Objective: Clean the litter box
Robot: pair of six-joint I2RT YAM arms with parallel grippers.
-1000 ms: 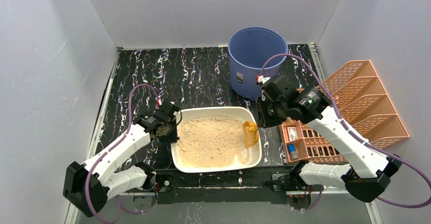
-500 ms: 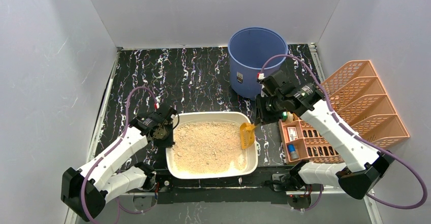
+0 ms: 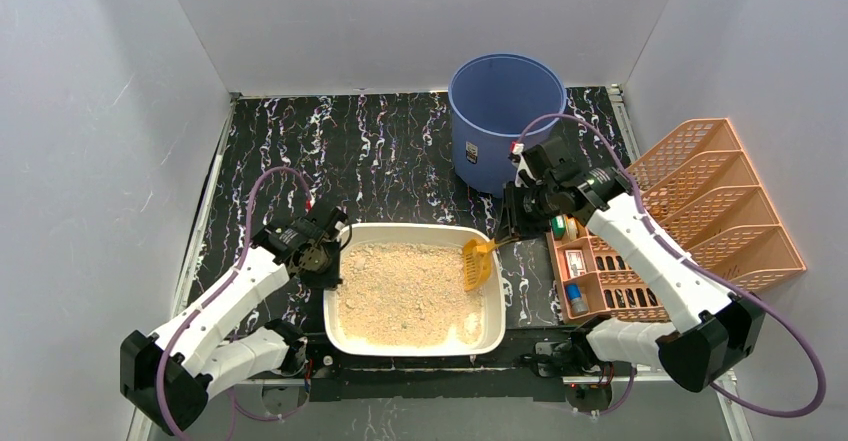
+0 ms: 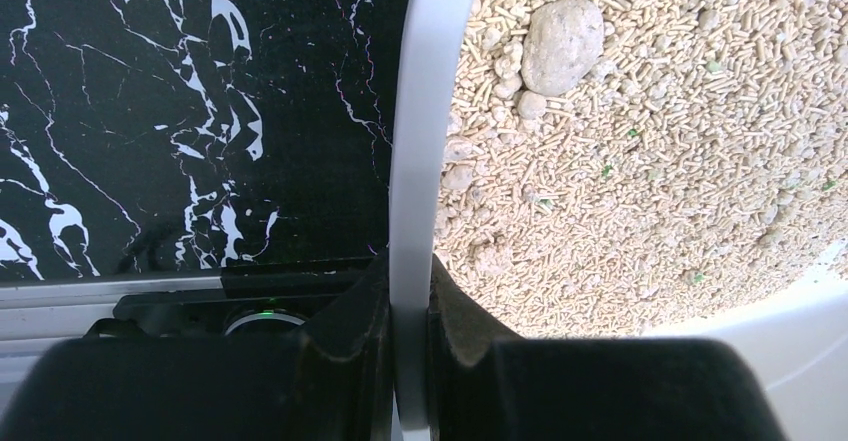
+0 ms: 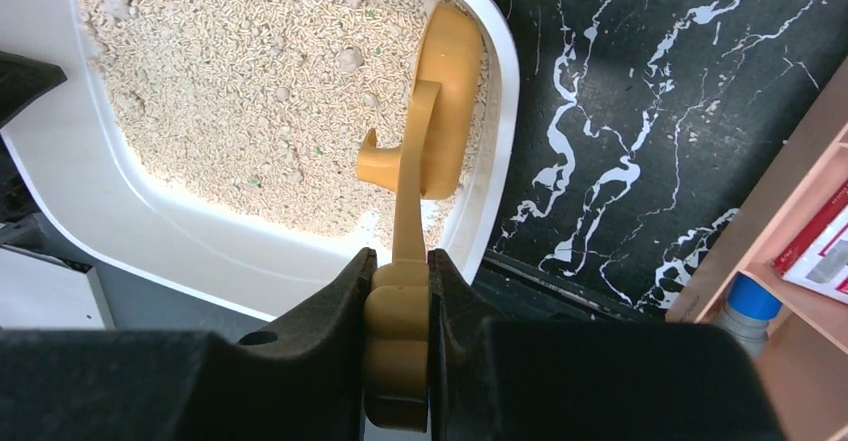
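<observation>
The litter box [image 3: 412,341] is a shallow white tray of tan litter near the table's front edge. My left gripper [image 3: 322,261] is shut on its left rim, which shows as a white wall [image 4: 420,141] between the fingers in the left wrist view. A pale clump [image 4: 562,33] lies in the litter near that rim. My right gripper [image 3: 512,226] is shut on the handle of a yellow scoop [image 3: 476,263], whose head rests at the tray's right side. In the right wrist view the scoop [image 5: 445,91] lies over the litter by the rim [image 5: 500,111].
A tall blue bucket [image 3: 503,121] stands behind the tray, just beyond my right arm. An orange-pink lattice rack [image 3: 700,221] with small items fills the right side. The black marbled tabletop [image 3: 370,151] lies behind the tray.
The litter box has slid left and toward the front edge with my left gripper on its rim. My right gripper and the scoop have moved left and slightly back.
</observation>
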